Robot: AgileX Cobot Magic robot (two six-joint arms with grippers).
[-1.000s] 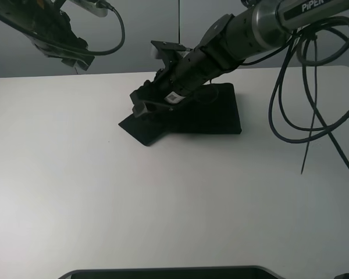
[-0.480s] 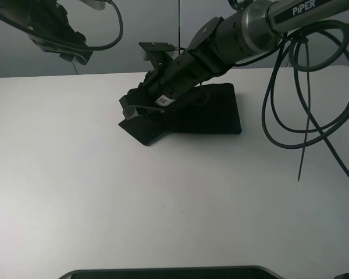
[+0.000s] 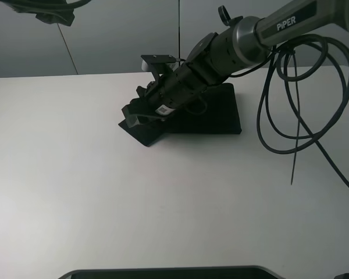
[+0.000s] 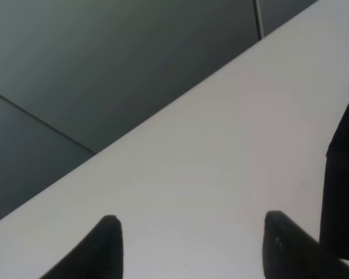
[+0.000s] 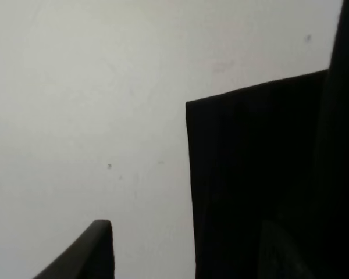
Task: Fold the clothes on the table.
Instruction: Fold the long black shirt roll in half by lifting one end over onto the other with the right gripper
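The clothes, one black T-shirt [image 3: 212, 113], lie folded into a compact shape at the back middle of the white table [image 3: 163, 203], with one flap sticking out at the left front [image 3: 144, 131]. No print or label shows. My right gripper [image 3: 134, 113] reaches across the shirt to that left flap. In the right wrist view it [image 5: 186, 256] is open, one finger [image 5: 90, 250] over bare table, the other over the black cloth [image 5: 262, 174]. My left gripper [image 4: 192, 250] is open and empty, high above the table's back left.
Black cables [image 3: 291, 116] hang in loops from the right arm over the table's right side. A dark rounded object [image 3: 163, 272] lies along the front edge. Grey wall panels [image 3: 116, 35] stand behind the table. A black shape [image 4: 343, 192] shows in the left wrist view.
My right gripper has stayed near the shirt's left flap. My left arm has lifted up and back, almost out of the exterior view.
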